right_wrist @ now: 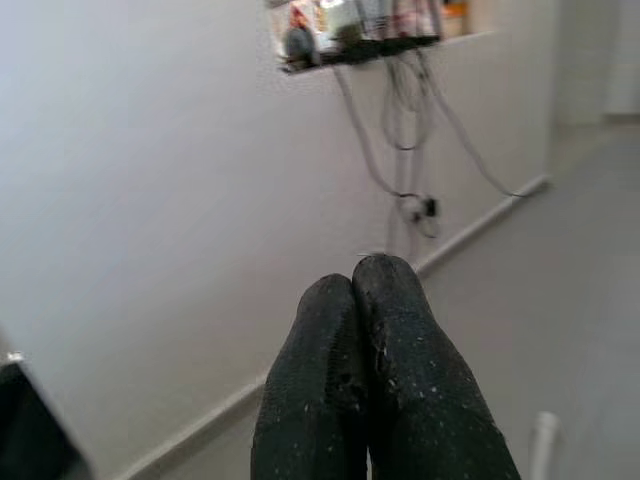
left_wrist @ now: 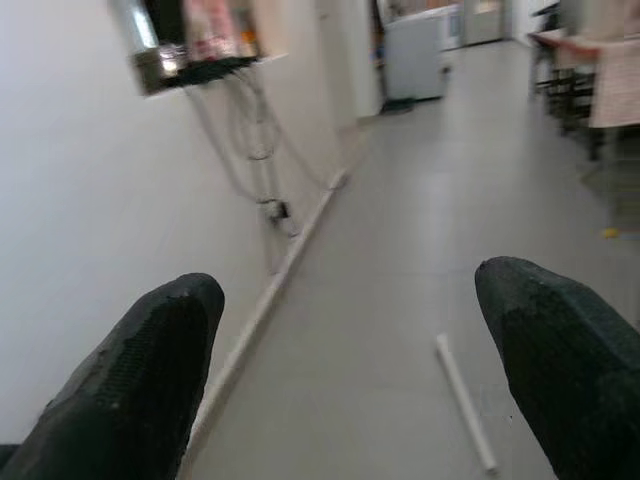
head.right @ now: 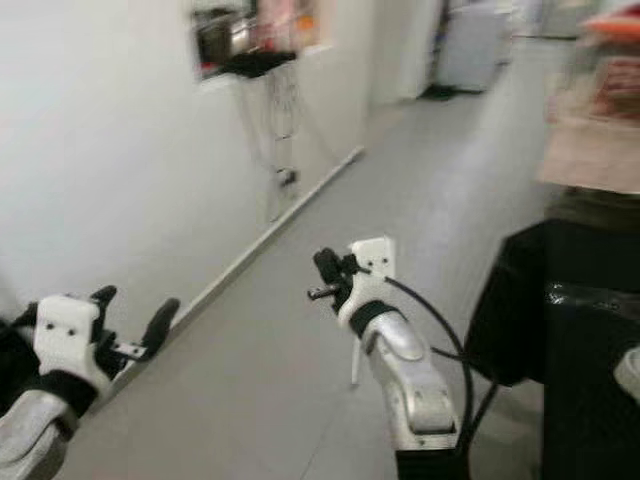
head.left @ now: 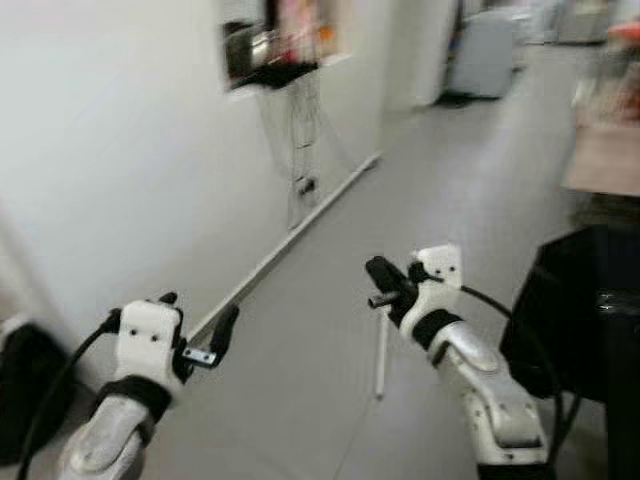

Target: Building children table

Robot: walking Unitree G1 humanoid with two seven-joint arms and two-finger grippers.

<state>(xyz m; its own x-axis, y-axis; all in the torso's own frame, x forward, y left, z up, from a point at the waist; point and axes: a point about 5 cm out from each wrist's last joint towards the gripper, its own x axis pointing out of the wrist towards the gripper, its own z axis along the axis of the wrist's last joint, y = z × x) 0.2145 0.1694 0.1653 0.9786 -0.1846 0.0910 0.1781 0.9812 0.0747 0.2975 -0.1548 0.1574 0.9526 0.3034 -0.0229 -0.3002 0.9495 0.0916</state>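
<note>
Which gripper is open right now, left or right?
The left gripper: its two black fingers stand wide apart, with grey floor and a white rod visible between them. The right gripper has its fingertips pressed together.

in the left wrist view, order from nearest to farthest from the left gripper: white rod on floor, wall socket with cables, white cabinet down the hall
1. White rod, on the floor just ahead.
2. Wall socket, low on the wall, under the shelf.
3. White cabinet, far down the hall.

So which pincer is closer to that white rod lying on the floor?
Right. The right pincer, shut, hovers almost directly above the white rod; the left pincer, open, is off to the rod's left, nearer the wall.
</note>
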